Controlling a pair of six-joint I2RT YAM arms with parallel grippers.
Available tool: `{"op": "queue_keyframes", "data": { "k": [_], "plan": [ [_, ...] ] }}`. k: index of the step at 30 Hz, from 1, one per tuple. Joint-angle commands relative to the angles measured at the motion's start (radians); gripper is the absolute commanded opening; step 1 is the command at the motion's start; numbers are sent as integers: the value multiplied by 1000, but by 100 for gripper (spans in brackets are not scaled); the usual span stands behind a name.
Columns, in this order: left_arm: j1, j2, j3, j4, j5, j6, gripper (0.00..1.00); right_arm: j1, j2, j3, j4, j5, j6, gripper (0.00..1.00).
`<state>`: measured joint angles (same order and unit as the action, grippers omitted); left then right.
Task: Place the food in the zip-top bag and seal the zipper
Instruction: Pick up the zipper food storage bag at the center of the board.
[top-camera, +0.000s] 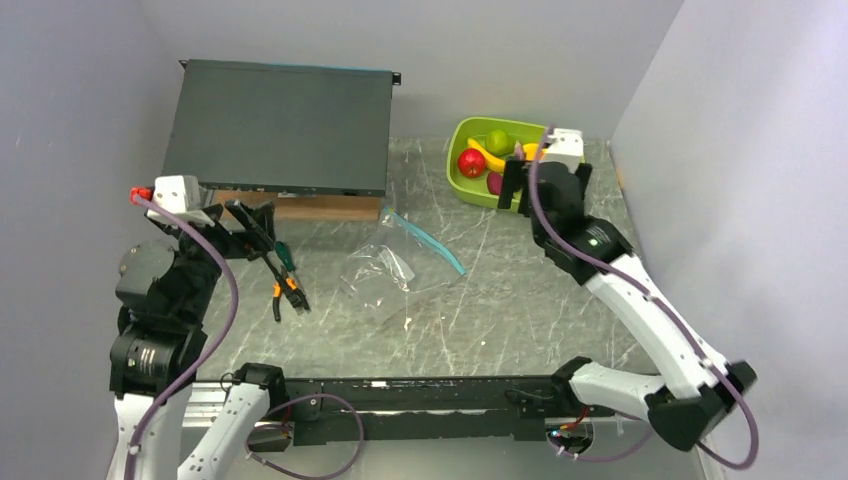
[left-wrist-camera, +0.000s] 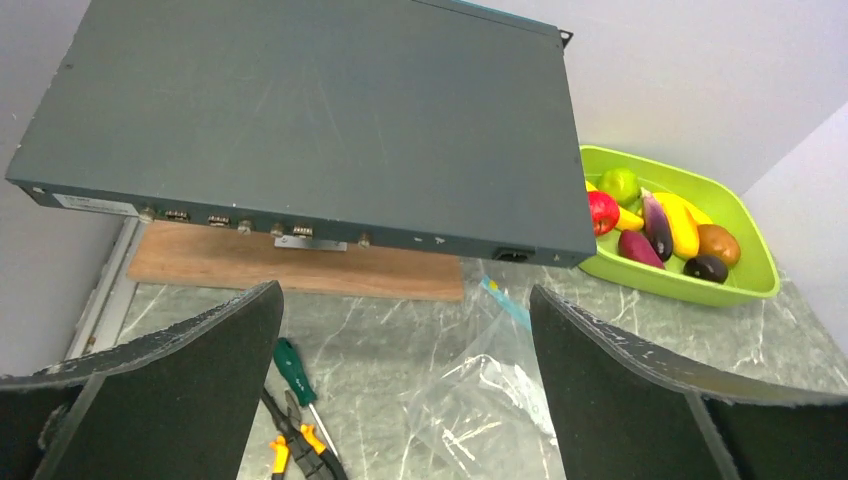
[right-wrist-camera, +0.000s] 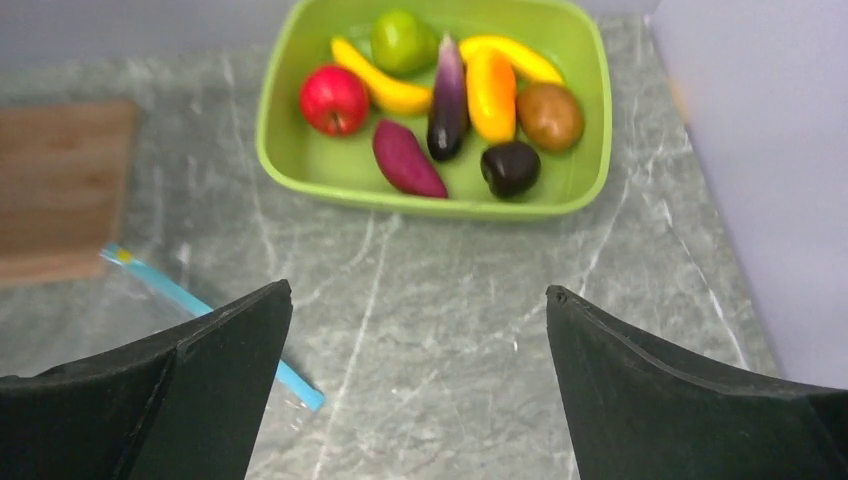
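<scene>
While both jaws gape empty, the crinkly clear zip-top bag (top-camera: 380, 270) lies apart from glossy food (right-wrist-camera: 335, 100) in a rounded tub (right-wrist-camera: 300, 165).

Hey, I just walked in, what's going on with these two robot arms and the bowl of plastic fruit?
They're set up to bag the toy food, but nothing is packed yet: it all sits in the green tub at the far right. The right hand is open and empty, close to the tub. The clear bag lies mid-table with nothing in it, its blue zipper on the tub side. The left hand is open too, holding nothing.
</scene>
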<state>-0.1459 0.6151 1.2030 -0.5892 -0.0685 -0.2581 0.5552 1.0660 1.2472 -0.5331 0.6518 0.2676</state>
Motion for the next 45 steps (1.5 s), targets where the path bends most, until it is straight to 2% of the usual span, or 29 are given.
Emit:
{"op": "queue_keyframes", "data": {
  "k": [1, 5, 7, 10, 13, 17, 24, 27, 33, 37, 41, 44, 45],
  "plan": [
    [-3, -40, 1, -15, 55, 34, 99, 7, 111, 40, -94, 71, 54, 100],
    [-3, -52, -21, -18, 112, 11, 99, 6, 209, 70, -73, -65, 46, 100],
    [-4, -59, -41, -2, 171, 0, 99, -1, 255, 73, -46, -188, 41, 100],
    [-3, -50, -37, -38, 238, -16, 99, -45, 280, 6, 89, -518, 3, 100],
    [-4, -41, -45, -83, 322, -35, 99, -145, 354, -40, 199, -893, 35, 100],
    [-3, -72, -101, -131, 389, -68, 99, -209, 460, -116, 394, -1177, 86, 100],
    [-4, -163, -254, -184, 520, -149, 99, -230, 665, -76, 522, -1403, 145, 100],
    [-3, -207, -321, -192, 545, -182, 99, -230, 723, -61, 527, -1394, 181, 100],
    [-3, -244, -445, -169, 603, -243, 99, -244, 813, -81, 592, -1390, 134, 97],
    [-2, -226, -490, -172, 632, -264, 99, -244, 873, -54, 580, -1486, 80, 86],
    [-3, -210, -503, -195, 615, -261, 99, -244, 922, -62, 644, -1609, 110, 79],
    [-4, -195, -499, -212, 606, -255, 99, -242, 942, -81, 710, -1658, 164, 62],
    [-4, -197, -500, -214, 602, -259, 99, -242, 942, -95, 758, -1675, 195, 60]
  ]
}}
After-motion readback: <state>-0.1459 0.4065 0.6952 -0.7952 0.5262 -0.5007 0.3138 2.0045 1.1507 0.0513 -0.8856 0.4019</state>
